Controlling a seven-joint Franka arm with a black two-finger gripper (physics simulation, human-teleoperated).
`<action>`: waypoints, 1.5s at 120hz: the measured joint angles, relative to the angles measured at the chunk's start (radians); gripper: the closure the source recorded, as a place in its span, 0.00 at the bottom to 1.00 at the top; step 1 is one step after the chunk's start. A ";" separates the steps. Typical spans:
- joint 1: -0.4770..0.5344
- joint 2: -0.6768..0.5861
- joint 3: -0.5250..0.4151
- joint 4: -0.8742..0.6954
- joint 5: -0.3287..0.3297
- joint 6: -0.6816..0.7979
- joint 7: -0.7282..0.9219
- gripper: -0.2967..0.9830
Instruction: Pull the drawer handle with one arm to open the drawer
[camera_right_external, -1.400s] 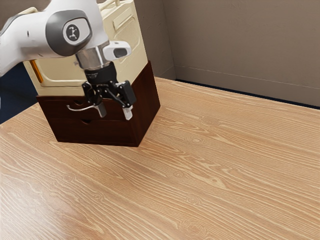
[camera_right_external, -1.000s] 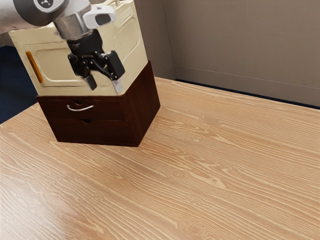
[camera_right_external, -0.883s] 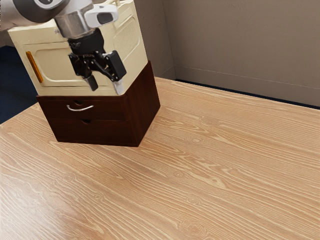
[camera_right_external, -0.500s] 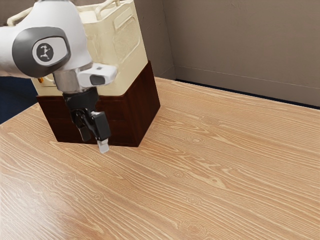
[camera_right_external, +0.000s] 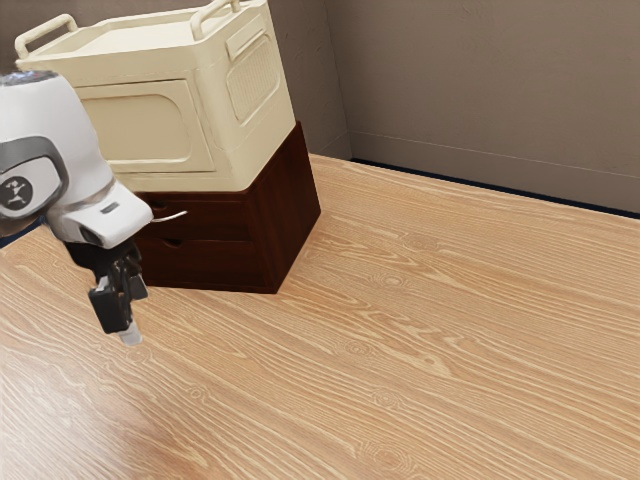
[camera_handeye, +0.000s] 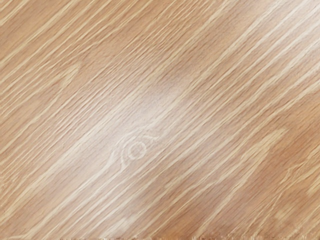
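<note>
Black two-finger end effector (camera_right_external: 134, 316): parted, empty, above wood-grained table (camera_right_external: 400, 330). Curved silver metal handle (camera_right_external: 172, 217): well apart, on flush dark-brown wooden upper drawer (camera_right_external: 217, 218). Likely fault: missed hold on the thin handle, caused by skewed approach.

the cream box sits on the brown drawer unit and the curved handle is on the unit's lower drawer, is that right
Not quite: the exterior view shows the curved handle on the upper drawer. The cream box does sit on the brown drawer unit.
</note>
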 joint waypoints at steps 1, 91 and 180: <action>0.000 0.003 0.000 -0.001 0.004 0.004 0.008 0.23; 1.017 0.105 -0.817 0.006 -0.162 0.140 0.566 0.23; 1.033 0.225 -0.744 0.107 -0.206 0.300 0.762 0.23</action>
